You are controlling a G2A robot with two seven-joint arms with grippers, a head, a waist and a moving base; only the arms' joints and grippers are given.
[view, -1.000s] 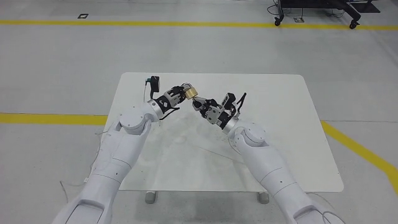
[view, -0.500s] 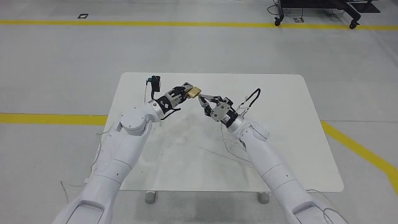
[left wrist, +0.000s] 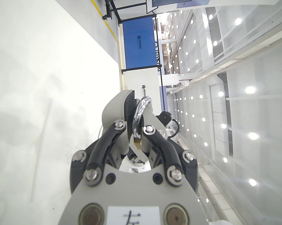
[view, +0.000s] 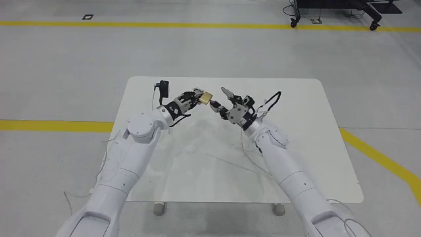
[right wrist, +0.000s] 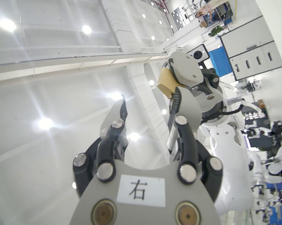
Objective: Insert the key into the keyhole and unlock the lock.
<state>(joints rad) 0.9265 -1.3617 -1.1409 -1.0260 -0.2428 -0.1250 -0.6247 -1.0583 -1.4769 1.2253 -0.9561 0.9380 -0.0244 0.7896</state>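
My left gripper (view: 197,97) clamps the lock (view: 206,97). Its fingers block both flat sides, leaving the brass end exposed toward my right gripper (view: 221,101). That gripper's jaws stand spread, one finger (right wrist: 178,108) just beside the lock's corner. Open air lies between the arms, above the table (view: 302,164); each arm bars its own side.

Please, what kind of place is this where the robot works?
Probably a factory hall or a robot test lab. Yellow lines are painted on the grey floor, a blue panel stands beyond the white table, and rows of ceiling lights hang high above.
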